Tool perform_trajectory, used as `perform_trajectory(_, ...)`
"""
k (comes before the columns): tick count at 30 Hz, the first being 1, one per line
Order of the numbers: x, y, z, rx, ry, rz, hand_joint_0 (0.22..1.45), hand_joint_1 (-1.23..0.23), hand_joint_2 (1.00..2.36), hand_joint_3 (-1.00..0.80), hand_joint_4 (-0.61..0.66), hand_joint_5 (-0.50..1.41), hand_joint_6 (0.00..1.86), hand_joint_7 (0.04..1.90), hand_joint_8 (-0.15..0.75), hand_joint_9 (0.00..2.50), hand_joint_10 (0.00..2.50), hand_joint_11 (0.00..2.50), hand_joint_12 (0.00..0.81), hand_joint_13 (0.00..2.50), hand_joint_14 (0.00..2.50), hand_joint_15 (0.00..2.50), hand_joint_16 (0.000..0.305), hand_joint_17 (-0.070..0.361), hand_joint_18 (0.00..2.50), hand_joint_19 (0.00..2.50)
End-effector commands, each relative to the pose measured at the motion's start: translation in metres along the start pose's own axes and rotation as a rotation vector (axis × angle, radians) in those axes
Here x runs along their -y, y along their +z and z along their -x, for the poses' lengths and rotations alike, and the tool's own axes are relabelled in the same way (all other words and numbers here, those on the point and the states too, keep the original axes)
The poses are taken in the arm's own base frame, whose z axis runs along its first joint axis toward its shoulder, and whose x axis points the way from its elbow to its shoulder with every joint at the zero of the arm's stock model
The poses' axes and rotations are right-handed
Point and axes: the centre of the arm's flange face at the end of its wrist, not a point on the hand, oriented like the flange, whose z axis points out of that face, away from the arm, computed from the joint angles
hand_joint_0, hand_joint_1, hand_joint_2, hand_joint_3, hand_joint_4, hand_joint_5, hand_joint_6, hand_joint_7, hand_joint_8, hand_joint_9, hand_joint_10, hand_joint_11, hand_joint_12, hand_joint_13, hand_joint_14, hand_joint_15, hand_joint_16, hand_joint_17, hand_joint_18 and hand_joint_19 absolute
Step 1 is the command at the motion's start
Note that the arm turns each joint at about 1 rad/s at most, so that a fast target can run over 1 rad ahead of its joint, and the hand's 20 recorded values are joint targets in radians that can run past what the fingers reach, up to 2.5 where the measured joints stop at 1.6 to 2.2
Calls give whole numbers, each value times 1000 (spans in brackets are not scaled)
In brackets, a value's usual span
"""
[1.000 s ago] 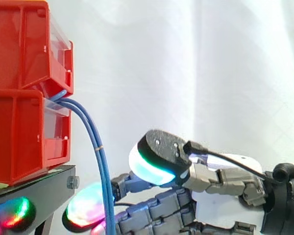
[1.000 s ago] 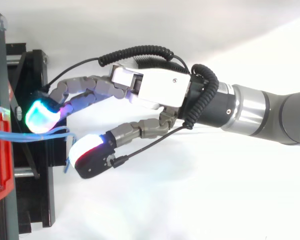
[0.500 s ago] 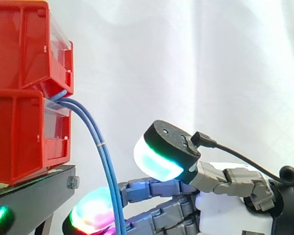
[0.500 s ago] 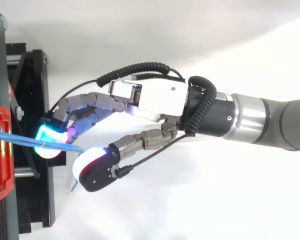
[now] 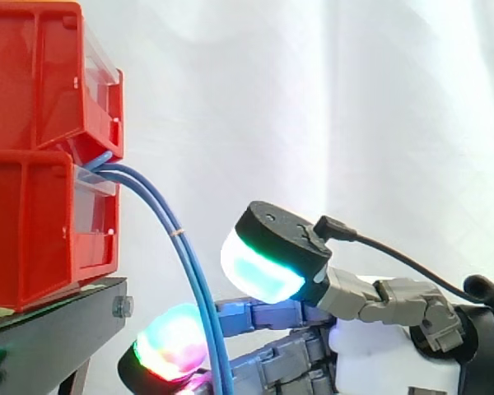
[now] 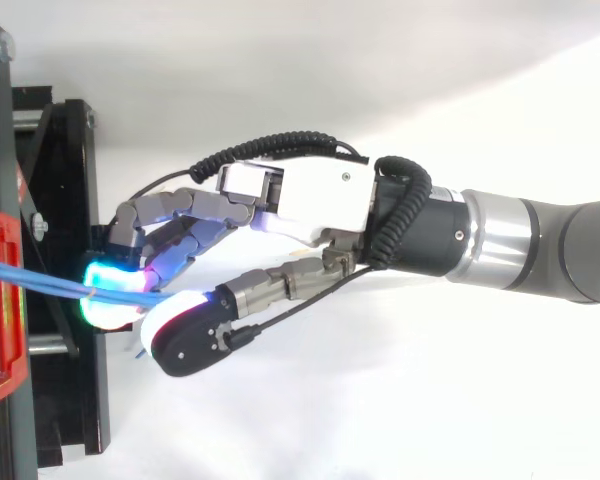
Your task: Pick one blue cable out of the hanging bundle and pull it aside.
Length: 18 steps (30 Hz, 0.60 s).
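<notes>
Thin blue cables [image 5: 160,216], tied by a small pale band, leave the gap between two stacked red bins [image 5: 33,222] at 9 o'clock in the side view. They curve together toward 6 o'clock, slanted rather than plumb. From above, they pass between the open fingertips.

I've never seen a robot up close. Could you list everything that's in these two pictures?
red bins: two, red, stacked at the left on the stand
black stand: one, black, under the bins
blue cables: at least two, blue, hanging out from between the bins, curving down into the hand
white curtain: one, white, behind everything
arm: one, grey and silver, coming in from the right
hand: one, white and grey with glowing pads, open around the blue cables
</notes>
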Motion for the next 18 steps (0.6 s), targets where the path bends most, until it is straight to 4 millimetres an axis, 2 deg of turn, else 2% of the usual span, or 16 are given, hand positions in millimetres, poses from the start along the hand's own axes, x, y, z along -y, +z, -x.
perform_trajectory(1, 0, 0, 0, -1, 35, 2, 604, -567, 1011, -374, 227, -88, 500, 1225, 267, 788, 10, 296, 291, 703, 14, 354, 41, 92, 511, 352)
perform_trajectory(8, -8, 7, 0, -6, 151, 17, 601, -568, 1009, -393, 220, -87, 501, 1235, 268, 792, 10, 301, 291, 704, 14, 358, 41, 93, 513, 359)
perform_trajectory(18, -10, 9, 2, -3, 174, 23, 614, -571, 1013, -351, 203, -91, 544, 1171, 270, 794, 10, 308, 290, 707, 16, 359, 42, 94, 519, 359)
